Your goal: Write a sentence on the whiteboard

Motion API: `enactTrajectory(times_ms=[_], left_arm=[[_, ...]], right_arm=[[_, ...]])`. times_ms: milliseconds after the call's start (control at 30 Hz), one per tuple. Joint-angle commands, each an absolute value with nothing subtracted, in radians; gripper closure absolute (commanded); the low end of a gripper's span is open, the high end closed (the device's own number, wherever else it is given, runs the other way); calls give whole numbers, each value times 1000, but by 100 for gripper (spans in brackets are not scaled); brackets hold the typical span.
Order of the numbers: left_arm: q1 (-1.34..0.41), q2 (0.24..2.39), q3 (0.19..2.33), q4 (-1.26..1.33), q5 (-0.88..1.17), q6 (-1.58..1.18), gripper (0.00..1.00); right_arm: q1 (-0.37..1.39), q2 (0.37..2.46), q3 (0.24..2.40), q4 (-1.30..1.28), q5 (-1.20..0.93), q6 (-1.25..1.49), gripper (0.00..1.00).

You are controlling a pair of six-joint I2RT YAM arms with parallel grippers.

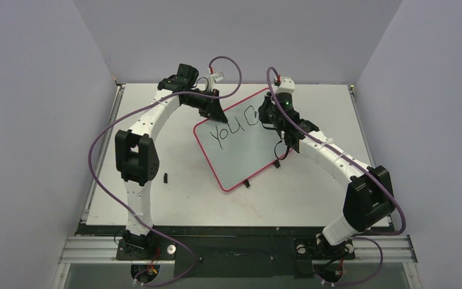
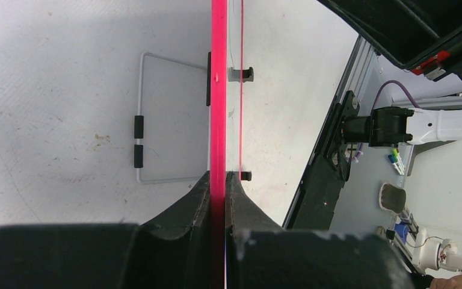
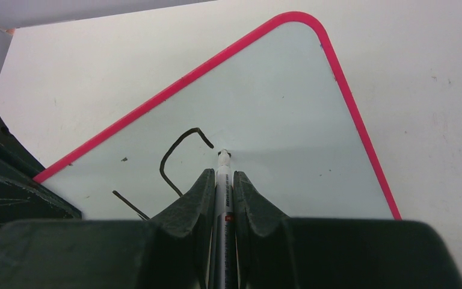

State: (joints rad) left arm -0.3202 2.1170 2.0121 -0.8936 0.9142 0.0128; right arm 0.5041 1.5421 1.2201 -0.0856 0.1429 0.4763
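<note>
Top view: whiteboard (image 1: 240, 153) sits near the middle of the table (image 1: 319, 198), skewed to the table edges, with two black clips (image 1: 246, 183) on its 5 o'clock edge. Flat or propped: propped

Sentence (image 1: 231, 127): "YOU C" legible so far, running from the board's 9 o'clock side toward 1 o'clock. The last letter is partly covered by the right arm

Left gripper (image 2: 219, 186): clamped onto the board's red rim at its 11 o'clock edge. Wrist view is edge-on, fingers pressed to both faces. White wire frame (image 2: 141, 96) with two black sleeves lies just to the 9 o'clock side of the rim

Right gripper (image 3: 223, 176): closed around a marker (image 3: 223, 161), over the board's 1 o'clock corner. The tip is down at the surface, just at 3 o'clock of the C's upper end

Small black cap-like piece (image 1: 166, 177) lies on the table at 8 o'clock from the board, well apart
</note>
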Motion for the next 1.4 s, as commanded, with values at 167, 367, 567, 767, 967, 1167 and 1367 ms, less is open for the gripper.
enactTrajectory(times_ms=[167, 367, 567, 767, 967, 1167, 1367], left_arm=[[-341, 2062, 2054, -894, 881, 95, 100], [-341, 2065, 2059, -896, 881, 95, 100], [-341, 2065, 2062, -897, 882, 95, 100], [-341, 2064, 2060, -899, 880, 96, 100], [-341, 2063, 2061, -900, 877, 97, 100], [-341, 2062, 2063, -900, 879, 95, 100], [-341, 2061, 2064, -900, 879, 95, 100]], right_arm=[[500, 1573, 1275, -78, 151, 464, 100], [502, 1550, 1211, -62, 143, 479, 100], [501, 1516, 1156, -54, 154, 480, 100], [499, 1490, 1142, -65, 175, 474, 100], [490, 1430, 1145, -91, 207, 456, 100], [480, 1394, 1158, -73, 228, 428, 100], [472, 1437, 1211, -65, 199, 423, 100]])
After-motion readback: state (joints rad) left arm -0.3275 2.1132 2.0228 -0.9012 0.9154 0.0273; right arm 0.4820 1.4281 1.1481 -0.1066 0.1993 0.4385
